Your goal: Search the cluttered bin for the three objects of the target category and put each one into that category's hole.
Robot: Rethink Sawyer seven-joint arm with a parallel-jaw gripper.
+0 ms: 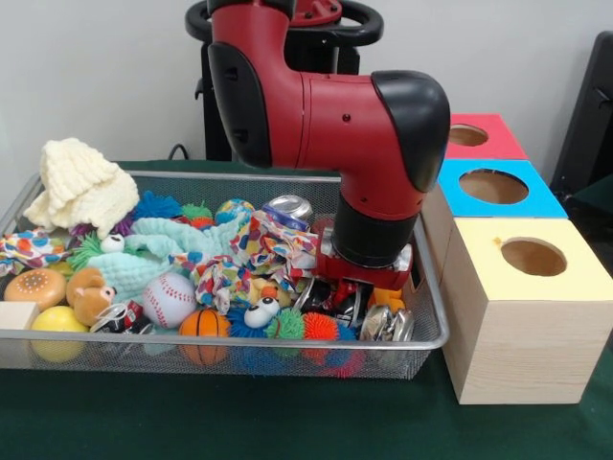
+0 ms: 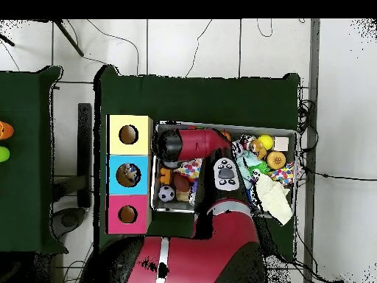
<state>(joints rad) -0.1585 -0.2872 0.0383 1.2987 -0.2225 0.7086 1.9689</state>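
Now, from the front view I see the red and black arm reaching down into the wire mesh bin at its end nearest the three wooden boxes. The gripper is buried among the clutter there, and I cannot tell whether its fingers are parted or closed, or whether they hold anything. Crushed silver cans lie just beside the gripper against the bin's front rim, and another can sits behind the arm's wrist. Farther from the boxes I make out a baseball, a small basketball, a blue spiky toy with googly eyes, a patterned cloth, a teal plush, a cream knitted hat at the bin's far corner, a yellow ball and a burger-shaped toy. Beside the bin stand the yellow-topped box, the blue-topped box behind it and the red-topped box farthest back, each with a round hole on top.

In the overhead view, the arm lies across the bin, its end over the bin's side touching the boxes. The three boxes form a column on the green desk: yellow, blue, pink-red. Something lies inside the blue box's hole; I cannot tell what. The gripper itself is hidden beneath the arm here.
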